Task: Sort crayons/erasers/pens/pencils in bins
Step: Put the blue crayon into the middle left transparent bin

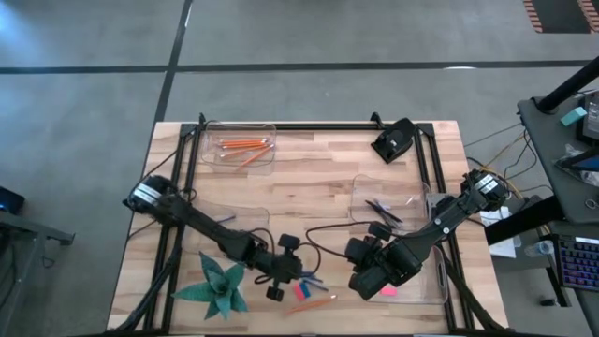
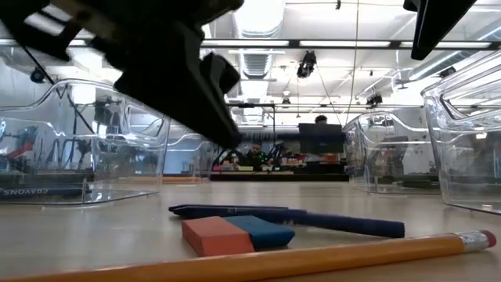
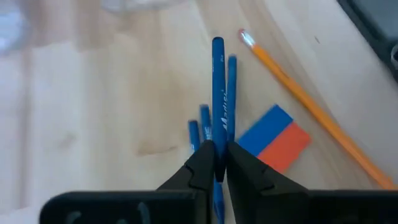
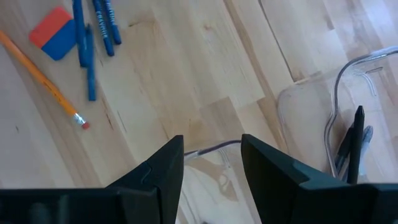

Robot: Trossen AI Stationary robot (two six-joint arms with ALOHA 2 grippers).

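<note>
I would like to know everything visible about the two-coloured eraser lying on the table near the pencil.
The eraser is a small flat rectangular block, half orange-red and half bright blue, looking like matte rubber. It lies flat on the wooden table near the front edge, loose, not in any bin. The blue sticks lie close beside its blue half, and the long orange pencil runs past its other side; whether either touches it is unclear. The left claw, shut on one blue stick, is next to it but does not hold it.
</note>
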